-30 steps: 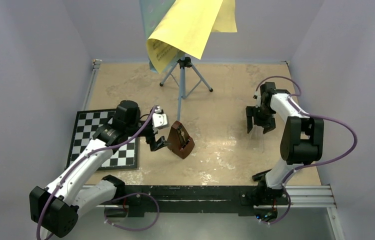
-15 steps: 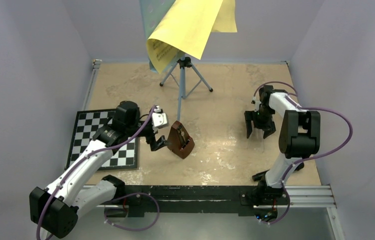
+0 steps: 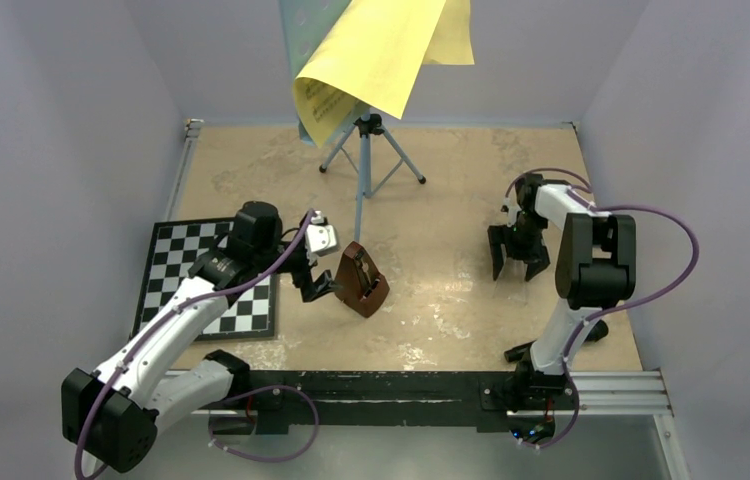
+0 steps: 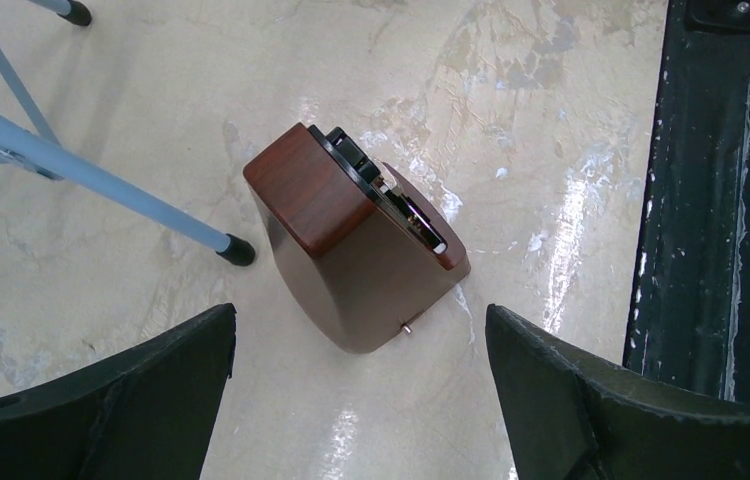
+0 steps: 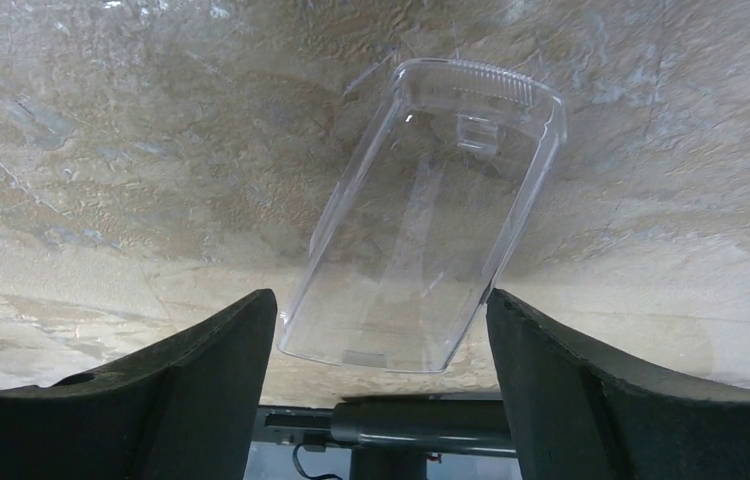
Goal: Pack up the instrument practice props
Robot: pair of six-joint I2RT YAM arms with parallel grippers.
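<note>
The brown pyramid-shaped metronome [image 3: 361, 281] lies tilted on the table, and the left wrist view shows the metronome [image 4: 351, 240] just ahead of the jaws. My left gripper [image 3: 317, 286] [image 4: 361, 400] is open just left of it and touches nothing. The yellow music sheets [image 3: 381, 50] hang over the light-blue music stand [image 3: 301, 25], which rests on its tripod [image 3: 369, 150] at the back. My right gripper [image 3: 519, 256] [image 5: 381, 385] is open, one finger on each side of the near end of a clear plastic cover [image 5: 421, 220] lying flat on the table.
A black-and-white chessboard [image 3: 176, 262] lies at the left, partly under my left arm. One tripod leg [image 4: 81, 175] crosses the table beside the metronome. A black rail [image 3: 401, 388] runs along the near table edge. Walls close in three sides.
My right gripper has shifted down and slightly toward the near edge and its jaws widened a little. The left arm and the metronome have not moved.
</note>
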